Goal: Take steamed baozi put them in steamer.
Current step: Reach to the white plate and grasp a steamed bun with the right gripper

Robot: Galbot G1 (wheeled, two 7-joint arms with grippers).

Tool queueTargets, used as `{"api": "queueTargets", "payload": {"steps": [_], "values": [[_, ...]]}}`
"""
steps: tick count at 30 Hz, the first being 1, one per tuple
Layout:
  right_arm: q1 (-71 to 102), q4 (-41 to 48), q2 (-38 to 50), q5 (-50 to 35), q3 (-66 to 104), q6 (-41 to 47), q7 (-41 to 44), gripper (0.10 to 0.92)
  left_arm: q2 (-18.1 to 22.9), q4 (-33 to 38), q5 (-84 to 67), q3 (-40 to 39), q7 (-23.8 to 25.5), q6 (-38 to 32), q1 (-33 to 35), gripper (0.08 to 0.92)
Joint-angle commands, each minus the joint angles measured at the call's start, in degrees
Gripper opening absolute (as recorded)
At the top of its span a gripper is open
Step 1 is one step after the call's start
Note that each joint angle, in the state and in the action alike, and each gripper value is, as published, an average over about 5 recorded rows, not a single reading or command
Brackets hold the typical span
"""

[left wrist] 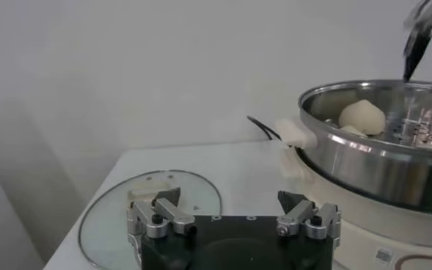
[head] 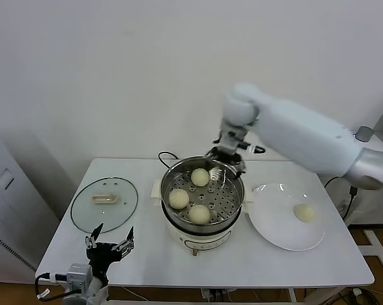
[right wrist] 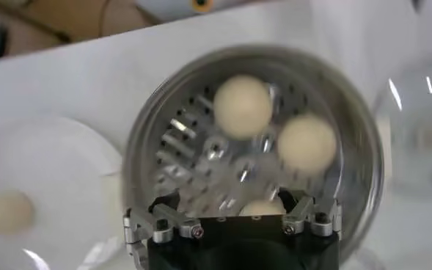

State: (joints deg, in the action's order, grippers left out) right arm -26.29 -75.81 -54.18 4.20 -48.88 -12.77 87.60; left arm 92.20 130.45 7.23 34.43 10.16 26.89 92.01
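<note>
Three smooth, round, cream-white steamed baozi sit inside the round, shiny stainless-steel steamer (head: 232, 184) with its perforated bottom, which stands on a white electric pot base at the centre of the white tabletop (head: 293, 264). In the head view one bun (head: 200, 176) lies toward 12 o'clock in the basket, one (head: 178, 198) toward 9 o'clock and one (head: 199, 214) toward 6 o'clock, each apart from the others. A fourth bun (head: 305, 212) rests on the flat white plate (head: 270, 222) at the steamer's 3 o'clock side.

The right end effector (head: 227, 159) hangs over the far rim of the steamer, at about 1 o'clock, its fingers (right wrist: 168, 220) spread apart and holding nothing; its wrist camera looks straight down onto the buns in the basket.

The left end effector (head: 109, 242) waits low at the near edge of the tabletop, at the steamer's 8 o'clock, fingers (left wrist: 166, 214) likewise spread wide and empty. Just beyond it lies the round glass lid (head: 104, 203) with a cream handle, flat on the tabletop at the steamer's 9 o'clock. A black cable (head: 163, 156) runs behind the pot.
</note>
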Motion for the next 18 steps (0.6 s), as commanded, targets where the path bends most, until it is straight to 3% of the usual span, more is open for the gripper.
{"api": "queueTargets", "payload": {"steps": [1, 9, 18], "values": [[3.62, 3.77, 20.13, -4.45, 7.78, 25.60, -3.44, 0.823, 2.01, 0.17, -1.36, -0.04, 0.37, 0.44, 0.02, 0.823], [24.91, 5.87, 24.38, 11.19, 24.84, 20.58, -4.55, 0.823, 1.38, -0.01, -2.17, -0.26, 0.79, 1.71, 0.67, 0.823], [34.39, 18.91, 16.28, 20.30, 33.46, 10.29, -9.74, 0.823, 1.79, -0.67, -1.87, -0.33, 0.77, 2.08, 1.58, 0.823]]}}
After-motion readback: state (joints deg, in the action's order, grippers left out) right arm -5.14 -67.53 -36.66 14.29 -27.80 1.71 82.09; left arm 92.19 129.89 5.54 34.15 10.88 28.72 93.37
